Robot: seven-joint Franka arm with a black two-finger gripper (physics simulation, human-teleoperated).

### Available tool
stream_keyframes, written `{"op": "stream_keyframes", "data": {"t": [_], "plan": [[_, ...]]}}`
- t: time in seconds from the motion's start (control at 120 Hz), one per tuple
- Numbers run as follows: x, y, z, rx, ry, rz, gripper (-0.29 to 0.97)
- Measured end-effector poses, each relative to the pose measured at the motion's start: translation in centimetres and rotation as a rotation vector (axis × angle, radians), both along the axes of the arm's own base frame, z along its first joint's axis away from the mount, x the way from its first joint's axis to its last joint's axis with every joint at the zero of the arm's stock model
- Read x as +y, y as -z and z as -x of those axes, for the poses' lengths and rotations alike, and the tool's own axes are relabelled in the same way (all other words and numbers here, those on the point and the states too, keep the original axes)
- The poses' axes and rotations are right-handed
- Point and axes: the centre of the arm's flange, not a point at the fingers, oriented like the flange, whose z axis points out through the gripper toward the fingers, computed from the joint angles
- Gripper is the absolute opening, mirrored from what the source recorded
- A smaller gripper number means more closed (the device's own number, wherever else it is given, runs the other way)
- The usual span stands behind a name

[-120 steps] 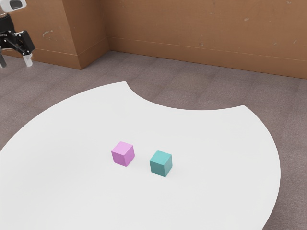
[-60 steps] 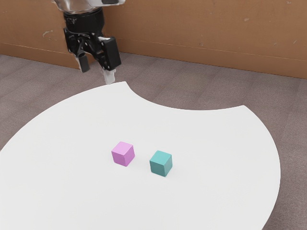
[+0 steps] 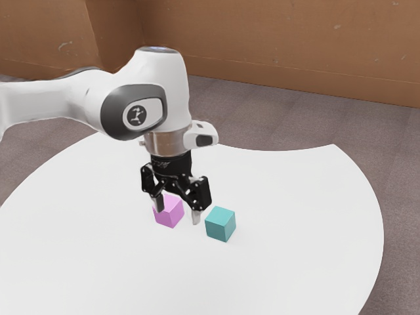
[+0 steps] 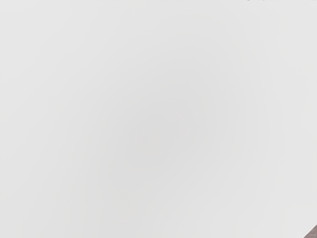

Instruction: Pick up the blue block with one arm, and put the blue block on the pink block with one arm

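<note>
My gripper (image 3: pixel 176 210) had its two fingers (image 3: pixel 196 211) spread apart, and nothing was pinched between them. They pointed down at the table (image 3: pixel 295 216) and their tips were low, close to the surface; whether they touched it I could not tell.

The pink block (image 3: pixel 167 217) appeared in the gap between the two fingers in the exterior view. The darker finger overlapped its upper corner, and the finger with the light tip stood just beside its other edge. I could not tell if the block was really between the fingers or a little behind them, and I could not tell if either finger touched it.

The blue block (image 3: pixel 220 224), which looked more teal than blue, was just outside the light-tipped finger, on the exterior view's right. It rested flat on the table, near the pink block but apart from it, and free of the fingers.

Above the fingers, the black hand joined the white arm (image 3: pixel 141 108), which came in from the exterior view's left. Beyond the table's curved edge were the grey floor (image 3: pixel 275 118) and the brown wall (image 3: pixel 295 39).

In the wrist view I saw the plain white table surface (image 4: pixel 148 124) under the hand, with a small dark piece of floor (image 4: pixel 314 232) at one corner.
</note>
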Motion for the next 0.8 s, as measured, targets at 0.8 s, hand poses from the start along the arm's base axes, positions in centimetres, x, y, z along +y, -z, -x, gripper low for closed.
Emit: {"op": "stream_keyframes", "data": {"t": [0.8], "plan": [[4.7,14.3,-12.0,-0.19,0.0,0.033,0.68]]}}
